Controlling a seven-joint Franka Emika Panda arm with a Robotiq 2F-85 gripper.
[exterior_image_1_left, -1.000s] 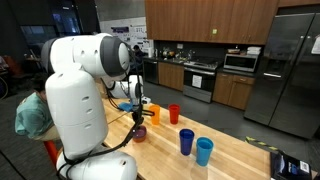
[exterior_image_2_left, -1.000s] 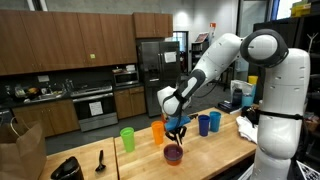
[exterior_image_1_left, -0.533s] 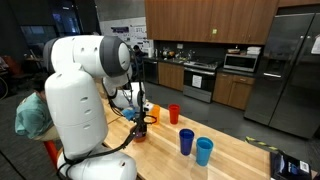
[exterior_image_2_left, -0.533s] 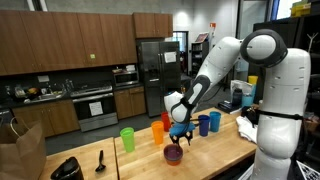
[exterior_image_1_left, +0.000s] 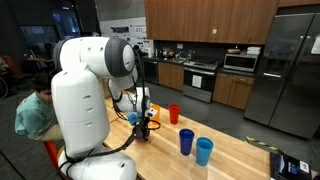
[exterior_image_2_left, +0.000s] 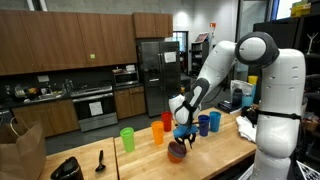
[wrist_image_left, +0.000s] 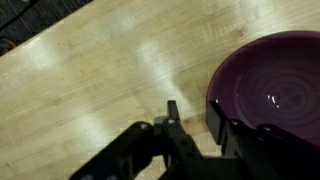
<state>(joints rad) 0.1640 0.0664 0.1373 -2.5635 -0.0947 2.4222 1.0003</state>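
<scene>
Purple bowl (wrist_image_left: 265, 85) cropped, blurred fingers (wrist_image_left: 173, 118) at rim

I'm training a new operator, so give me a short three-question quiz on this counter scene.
1. Which thing is nearest the gripper? A green cup, B purple bowl, C red cup.
2. True or false: the cups are stacked inside one another.
3. Fill in: the cup right beside the dark blue cup is light ____.
Key: 1 B, the purple bowl. 2 False, the cups stand apart on the counter. 3 Blue, the light blue cup.
</scene>
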